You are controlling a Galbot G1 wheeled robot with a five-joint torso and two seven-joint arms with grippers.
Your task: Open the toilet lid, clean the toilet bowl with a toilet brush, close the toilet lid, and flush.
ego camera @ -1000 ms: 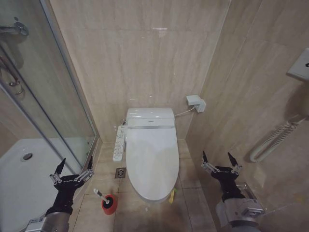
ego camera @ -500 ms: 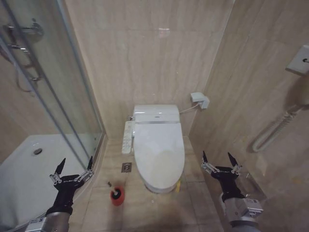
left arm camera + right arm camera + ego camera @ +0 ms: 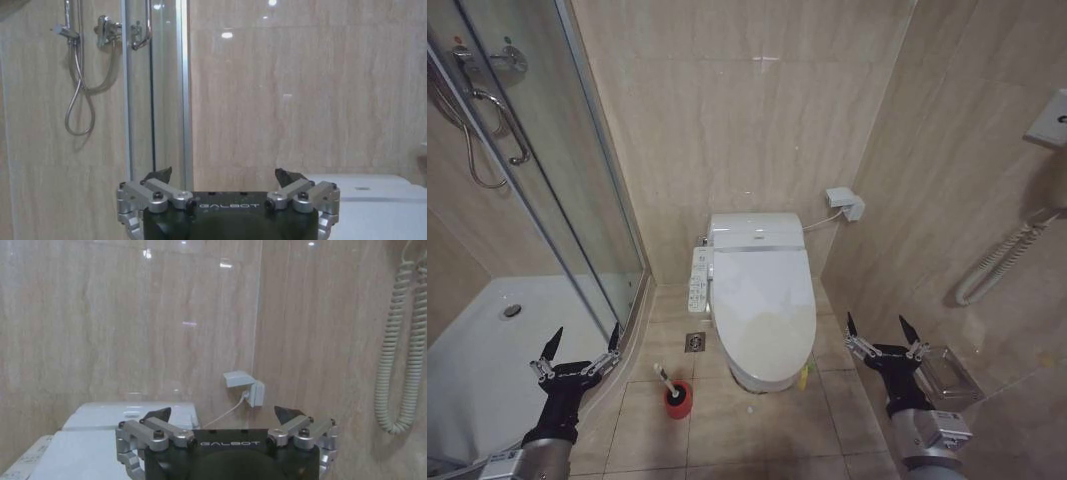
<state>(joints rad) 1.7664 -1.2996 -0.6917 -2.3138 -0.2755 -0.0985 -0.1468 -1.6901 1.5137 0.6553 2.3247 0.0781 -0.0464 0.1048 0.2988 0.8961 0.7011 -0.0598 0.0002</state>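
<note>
Grippers first: your left gripper (image 3: 580, 345) hung low at about 8 o'clock of the head view with its fingers spread wide and nothing between them, raised in the air beside the glass shower door (image 3: 577, 200); its wrist camera showed the same spread fingers (image 3: 228, 176) pointed at the door frame and the shower hose (image 3: 80, 90). Your right gripper (image 3: 882, 333) sat at about 4 o'clock, equally spread and empty, held up close to the tiled side wall (image 3: 947, 200), and its wrist view (image 3: 223, 414) looked toward the wall socket (image 3: 244, 386) and the coiled cord (image 3: 400, 350). You had the toilet lid (image 3: 763, 305) lying shut over the toilet bowl (image 3: 762, 378) near the centre of the head view, between the two grippers and well apart from both. At 9 o'clock of the lid the side control panel (image 3: 697, 280) ran along the bowl. You could see the toilet brush (image 3: 667, 382) standing tilted in its red holder (image 3: 678, 399) on the floor (image 3: 757, 430), just beside the bowl's front at about 7 o'clock, nearer your left gripper but clear of it.
</note>
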